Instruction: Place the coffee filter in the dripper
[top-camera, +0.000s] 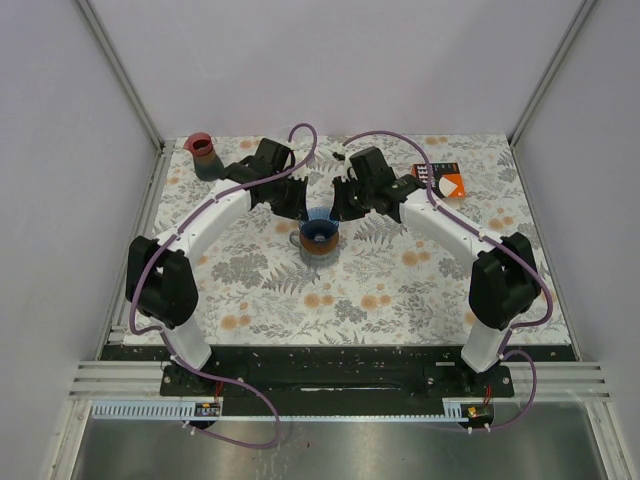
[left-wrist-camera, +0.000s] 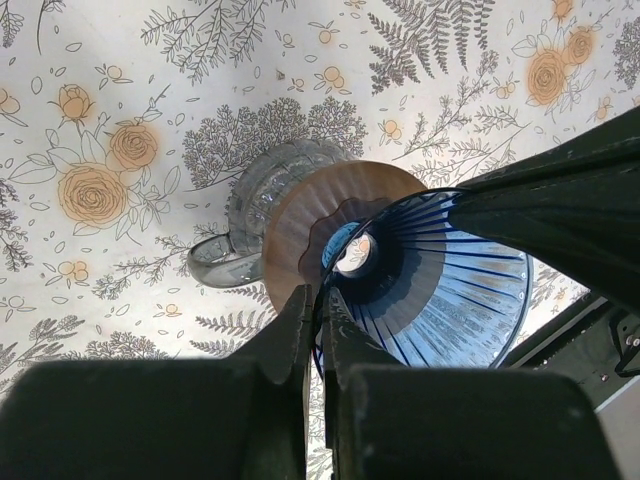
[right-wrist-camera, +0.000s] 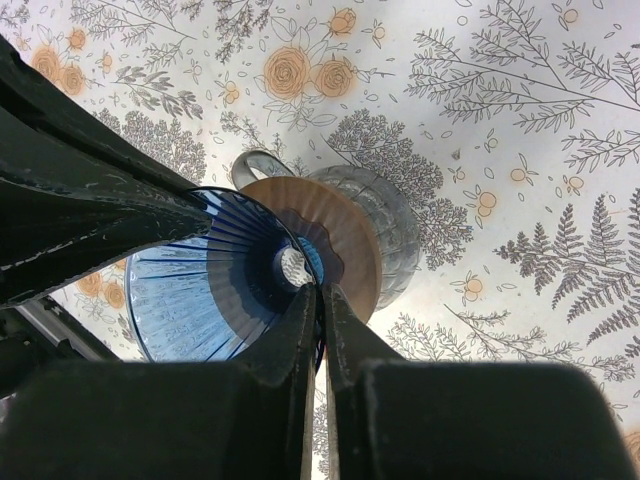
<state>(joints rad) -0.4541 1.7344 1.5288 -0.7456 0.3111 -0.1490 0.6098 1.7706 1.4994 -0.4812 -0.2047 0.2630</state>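
A blue ribbed cone dripper (top-camera: 320, 234) sits on a round wooden collar (left-wrist-camera: 295, 215) on top of a glass server (left-wrist-camera: 258, 195) in the middle of the table. My left gripper (top-camera: 298, 210) is shut on the dripper's left rim, as the left wrist view (left-wrist-camera: 320, 300) shows. My right gripper (top-camera: 342, 208) is shut on the opposite rim, as the right wrist view (right-wrist-camera: 321, 295) shows. The inside of the dripper (right-wrist-camera: 200, 290) is bare, and its bottom hole is visible. No coffee filter is in view.
A reddish-brown cup (top-camera: 204, 155) stands at the back left corner. An orange and black packet (top-camera: 441, 180) lies at the back right. The table has a floral cloth (top-camera: 400, 280) and white walls on three sides.
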